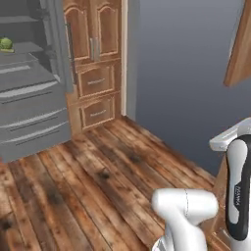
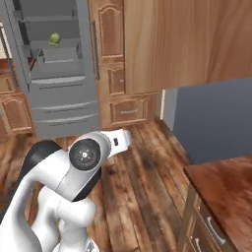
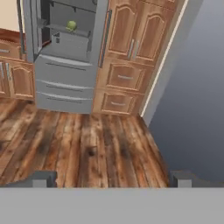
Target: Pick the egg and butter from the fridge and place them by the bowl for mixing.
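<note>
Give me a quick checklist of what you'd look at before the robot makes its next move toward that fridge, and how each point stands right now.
1. Fridge open: ok, its shelves show in all three views.
2. Pincer free: ok, its jaws stand wide apart with nothing between them.
3. Path clear: ok, the wooden floor between robot and fridge is bare.
4. Within reach: not ok, the fridge looks well across the floor, so the base probably has to drive closer.
5. Egg and butter found: cannot tell; only a green leafy ball is plain on a shelf.
6. Bowl located: cannot tell; only a corner of a wooden counter shows.
</note>
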Tool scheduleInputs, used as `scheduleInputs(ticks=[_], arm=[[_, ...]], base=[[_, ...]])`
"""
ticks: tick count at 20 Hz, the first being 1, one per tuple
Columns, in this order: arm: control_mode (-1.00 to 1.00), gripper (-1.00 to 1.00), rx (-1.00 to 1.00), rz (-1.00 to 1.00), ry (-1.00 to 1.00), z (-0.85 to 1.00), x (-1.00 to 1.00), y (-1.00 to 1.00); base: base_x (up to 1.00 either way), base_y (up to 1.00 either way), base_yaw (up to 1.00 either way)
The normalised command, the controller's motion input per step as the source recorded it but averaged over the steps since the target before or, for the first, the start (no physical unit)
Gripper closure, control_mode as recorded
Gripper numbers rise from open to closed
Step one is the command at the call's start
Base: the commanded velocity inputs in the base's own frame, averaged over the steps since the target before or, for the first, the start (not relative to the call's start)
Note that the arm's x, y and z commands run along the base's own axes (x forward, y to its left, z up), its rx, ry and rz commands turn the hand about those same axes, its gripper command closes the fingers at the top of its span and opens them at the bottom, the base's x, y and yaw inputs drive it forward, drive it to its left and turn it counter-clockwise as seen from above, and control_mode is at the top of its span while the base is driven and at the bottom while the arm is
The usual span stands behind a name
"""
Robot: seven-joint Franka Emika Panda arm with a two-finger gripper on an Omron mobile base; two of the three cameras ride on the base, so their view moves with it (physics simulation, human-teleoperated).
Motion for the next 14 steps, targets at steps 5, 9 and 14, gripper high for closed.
scheduleInputs(ticks=[5, 9, 14], arm=[[1.00, -1.00, 0.00, 0.00, 0.00, 0.00, 0.00, 0.00], [1.00, -1.00, 0.00, 0.00, 0.00, 0.00, 0.00, 0.00], [1.00, -1.00, 0.00, 0.00, 0.00, 0.00, 0.00, 0.00]], base=[[-0.45, 0.44, 0.76], [-0.25, 0.97, 0.59], [0.76, 0.63, 0.09]])
